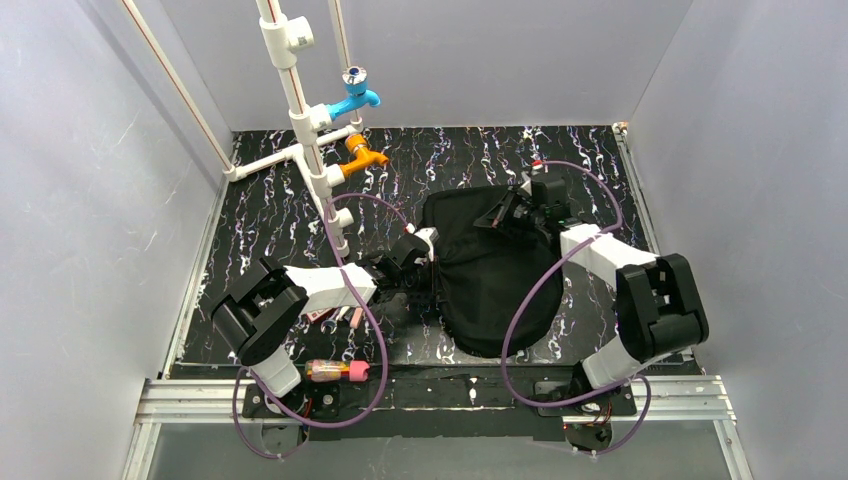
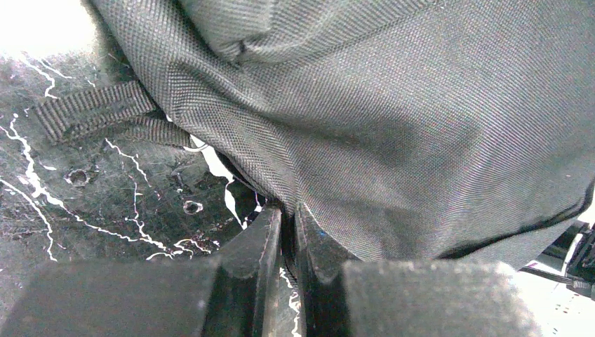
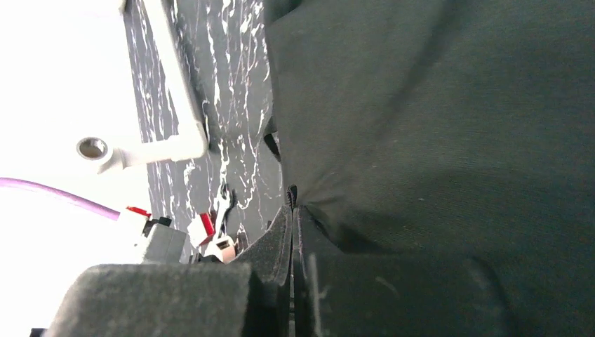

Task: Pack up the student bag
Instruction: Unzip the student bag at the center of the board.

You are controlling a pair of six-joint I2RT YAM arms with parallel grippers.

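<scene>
Looking down on a table (image 1: 300, 200) with a black top, marbled with thin white veins, standing inside a booth of plain pale grey walls (image 1: 90, 200). Rising near the far left corner of the table, a white pipe frame (image 1: 300, 110) carrying a blue tap (image 1: 355, 98) and an orange tap (image 1: 362, 155). Lying a little right of the middle of the table, toward the near edge, the student bag (image 1: 495, 265), black and soft. Pinching the left edge of this bag, the left gripper (image 2: 288, 225), fingers nearly together with woven fabric between them; lying beside on the marbled top, a black webbing strap (image 2: 91, 116). Holding the far right part of the bag, the right gripper (image 3: 293, 210), fingers pressed fully together on a fold of the dark cloth. Running along the near edge of the table, an aluminium rail (image 1: 450, 392). Resting close to the near left corner, a small pink and yellow object (image 1: 335, 372), too small for naming.
</scene>
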